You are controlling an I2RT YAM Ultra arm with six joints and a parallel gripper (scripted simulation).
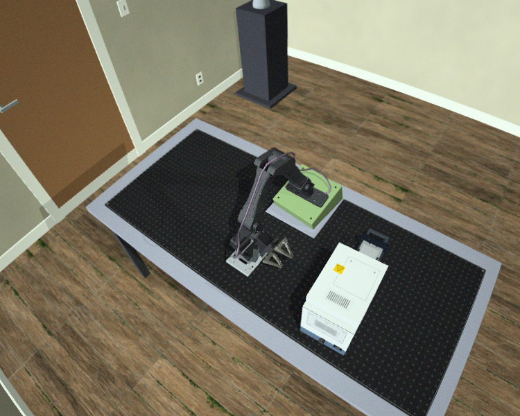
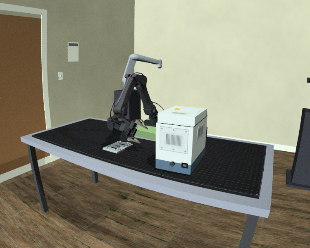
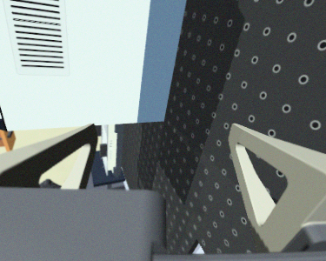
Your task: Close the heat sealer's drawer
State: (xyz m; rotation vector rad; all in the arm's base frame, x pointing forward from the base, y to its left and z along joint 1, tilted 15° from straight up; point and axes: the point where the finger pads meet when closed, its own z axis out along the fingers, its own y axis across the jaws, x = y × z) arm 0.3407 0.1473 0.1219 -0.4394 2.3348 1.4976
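Observation:
The heat sealer point(image 1: 346, 279) point(image 2: 173, 157) point(image 3: 106, 87) is a white box with a blue base, upright on the black perforated mat. Its dark blue drawer point(image 1: 383, 243) point(image 3: 109, 177) sticks out of the side facing the table's back edge, with a handle at its outer end. A pale load point(image 1: 370, 250) point(image 3: 111, 148) lies on the drawer; sheet and frame cannot be told apart. The sealer's light is not visible. My gripper point(image 1: 286, 261) point(image 2: 143, 135) point(image 3: 163, 130) is open and empty, low beside the sealer's left side in the top view, not touching it.
A flat grey fixture plate point(image 1: 247, 270) point(image 2: 117, 148) lies beneath and beside my wrist. My arm's base stands on a green block point(image 1: 296, 209) point(image 2: 147, 133) near the back edge, left of the drawer. The pale table rim point(image 1: 269, 344) point(image 2: 139, 183) surrounds the mat.

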